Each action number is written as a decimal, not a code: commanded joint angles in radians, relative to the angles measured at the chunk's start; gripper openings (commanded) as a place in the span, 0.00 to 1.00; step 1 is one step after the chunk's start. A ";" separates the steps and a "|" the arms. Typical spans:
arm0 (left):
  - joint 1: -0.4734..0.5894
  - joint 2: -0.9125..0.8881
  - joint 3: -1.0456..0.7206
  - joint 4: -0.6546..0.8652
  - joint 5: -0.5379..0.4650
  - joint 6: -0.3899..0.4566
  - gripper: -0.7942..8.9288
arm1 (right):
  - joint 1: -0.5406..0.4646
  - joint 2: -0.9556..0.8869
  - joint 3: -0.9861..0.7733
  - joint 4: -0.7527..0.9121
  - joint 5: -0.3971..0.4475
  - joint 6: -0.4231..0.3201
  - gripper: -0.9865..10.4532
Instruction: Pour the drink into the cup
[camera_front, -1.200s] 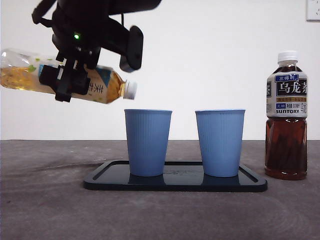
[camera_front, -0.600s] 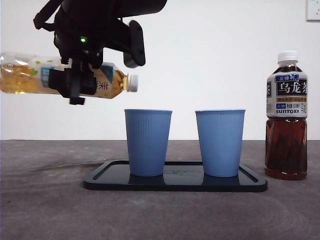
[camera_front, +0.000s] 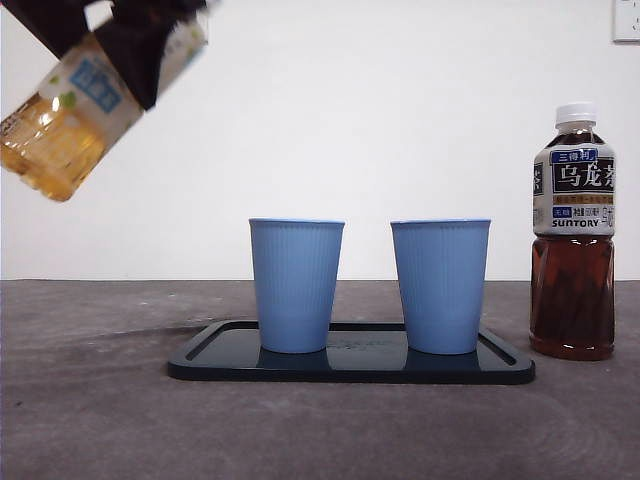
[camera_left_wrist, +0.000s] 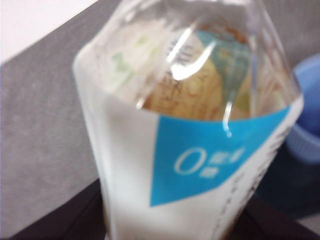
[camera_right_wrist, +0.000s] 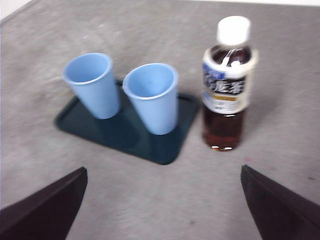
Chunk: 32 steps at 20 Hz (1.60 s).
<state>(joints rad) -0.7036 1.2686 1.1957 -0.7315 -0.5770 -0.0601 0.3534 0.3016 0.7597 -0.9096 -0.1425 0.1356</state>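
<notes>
Green tea bottle (camera_front: 70, 110) tilted, half full; 2 cups (camera_front: 296, 285) upright

The left tool (camera_front: 130, 45) is lifting the tea bottle (camera_front: 75, 110) up toward 11 o'clock, away from the left cup (camera_front: 296, 285). The bottle, lying near level a moment ago with its cap just above the cup's rim, is now tilting base-down, its neck leaving the front view's top edge. The tea is pooling at its base.

Two ribbed light-blue cups (camera_front: 296, 285) are seen on a black tray (camera_front: 350, 366). Dark brown tea is shown in a white-capped bottle (camera_front: 572, 232); amber drink in a white-and-blue-labelled bottle (camera_front: 80, 100). The bench (camera_front: 100, 420) is grey.
</notes>
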 joint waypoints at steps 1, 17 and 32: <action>0.052 -0.053 -0.013 0.081 0.054 -0.079 0.27 | 0.005 0.002 0.014 0.003 -0.056 -0.005 0.51; 0.216 -0.126 -0.605 1.040 0.299 -0.076 0.27 | 0.005 0.002 0.014 0.004 -0.120 -0.005 0.51; 0.215 0.199 -0.615 1.272 0.299 -0.108 0.27 | 0.005 0.002 0.014 0.109 -0.120 -0.005 0.51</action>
<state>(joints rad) -0.4847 1.4544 0.5674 0.5171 -0.2806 -0.1513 0.3534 0.3016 0.7597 -0.8139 -0.2592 0.1356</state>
